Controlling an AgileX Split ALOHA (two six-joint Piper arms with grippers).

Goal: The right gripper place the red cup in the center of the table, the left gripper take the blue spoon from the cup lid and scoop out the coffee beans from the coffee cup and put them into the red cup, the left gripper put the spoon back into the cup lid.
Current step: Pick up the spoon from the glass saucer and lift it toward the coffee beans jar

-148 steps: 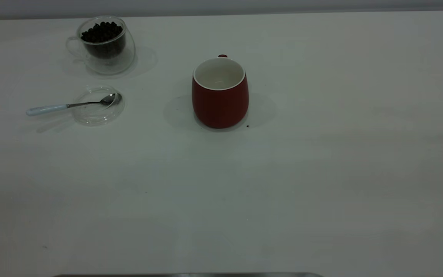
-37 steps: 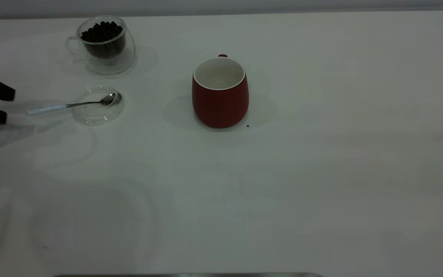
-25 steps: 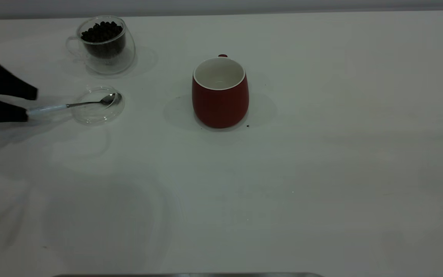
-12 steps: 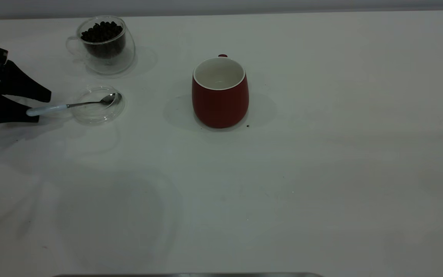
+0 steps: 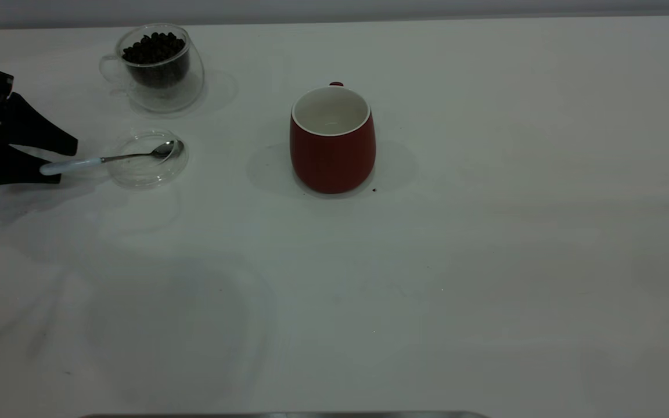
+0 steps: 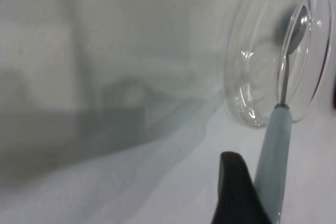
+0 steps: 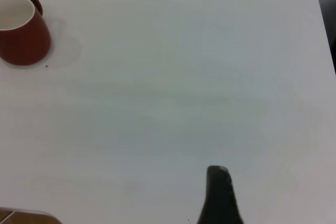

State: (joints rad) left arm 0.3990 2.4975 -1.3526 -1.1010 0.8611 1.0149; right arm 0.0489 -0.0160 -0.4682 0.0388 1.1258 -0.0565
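Observation:
The red cup [image 5: 333,139] stands upright near the middle of the table [image 5: 427,278], its white inside empty; the right wrist view shows the red cup [image 7: 23,35] far off. The blue spoon [image 5: 70,165] lies with its bowl in the cup lid [image 5: 147,168] and its handle pointing left. My left gripper [image 5: 67,161] is open, one finger on each side of the handle's end. In the left wrist view one finger [image 6: 239,192] sits right beside the blue spoon [image 6: 273,161], with the cup lid [image 6: 252,77] beyond. The coffee cup [image 5: 157,87] holds the coffee beans [image 5: 154,49].
A tiny dark speck [image 5: 374,189] lies by the red cup's base. My right gripper is out of the exterior view; only one of its fingers [image 7: 220,198] shows, over bare table far from the cup. A grey strip [image 5: 282,415] runs along the table's near edge.
The left gripper came in from the left edge and moved right until its open fingers straddled the spoon handle's end; in the last half second it barely moved. Nothing else shifted.

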